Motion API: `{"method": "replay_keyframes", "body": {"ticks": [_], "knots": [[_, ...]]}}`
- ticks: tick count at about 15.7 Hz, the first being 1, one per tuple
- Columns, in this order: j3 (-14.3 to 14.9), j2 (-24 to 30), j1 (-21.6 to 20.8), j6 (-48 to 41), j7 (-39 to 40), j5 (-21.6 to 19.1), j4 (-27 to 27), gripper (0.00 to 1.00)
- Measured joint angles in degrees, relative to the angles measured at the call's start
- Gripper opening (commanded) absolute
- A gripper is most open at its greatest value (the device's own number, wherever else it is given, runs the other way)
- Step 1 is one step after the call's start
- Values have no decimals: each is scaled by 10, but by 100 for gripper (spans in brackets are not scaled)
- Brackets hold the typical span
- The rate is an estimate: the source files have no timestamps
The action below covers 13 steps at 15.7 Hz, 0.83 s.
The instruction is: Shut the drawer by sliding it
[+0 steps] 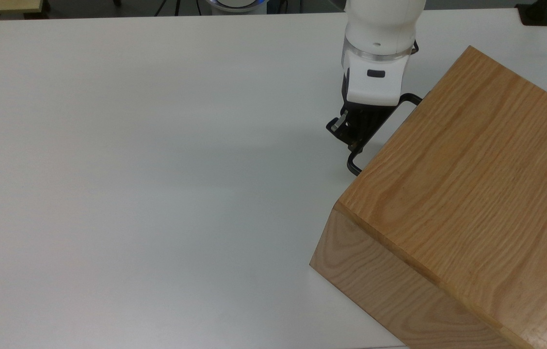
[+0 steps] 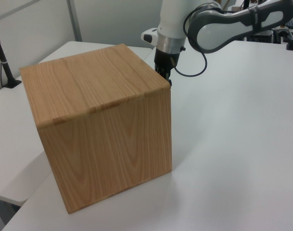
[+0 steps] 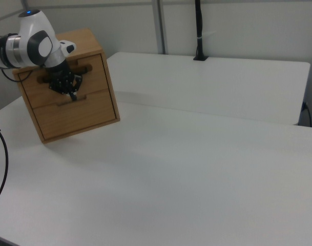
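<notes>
The drawer [image 3: 94,73] sits pushed in, its oak front level with the face of the oak cabinet [image 1: 462,184]. In the top view the cabinet top hides the drawer's front, and its thin black handle [image 1: 354,164] juts out from the cabinet's left edge. My gripper [image 1: 353,132] hangs from the white arm right at that handle, against the drawer's front. In the left view the gripper [image 2: 164,73] is at the far upper corner of the cabinet [image 2: 98,125]. In the right view the gripper [image 3: 67,85] is against the drawer's front.
The cabinet stands on a white table [image 1: 133,169] with wide bare surface to the top view's left. A second drawer front [image 3: 79,114] lies below the first. A black post [image 3: 199,31] is clamped to a neighbouring table. A black clamp base [image 1: 535,13] sits at the table's far corner.
</notes>
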<state>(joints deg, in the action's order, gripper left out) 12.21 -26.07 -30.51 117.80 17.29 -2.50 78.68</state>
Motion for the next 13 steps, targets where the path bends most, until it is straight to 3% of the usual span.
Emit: {"method": "replay_keyframes", "body": {"ticks": [9,11,13], "knots": [[3,-11,5,30,-10,0,-2,0],[1,14,21,-3,-9,0,9,0],[-27,66,71,-55,-9,-1,40,2]]}}
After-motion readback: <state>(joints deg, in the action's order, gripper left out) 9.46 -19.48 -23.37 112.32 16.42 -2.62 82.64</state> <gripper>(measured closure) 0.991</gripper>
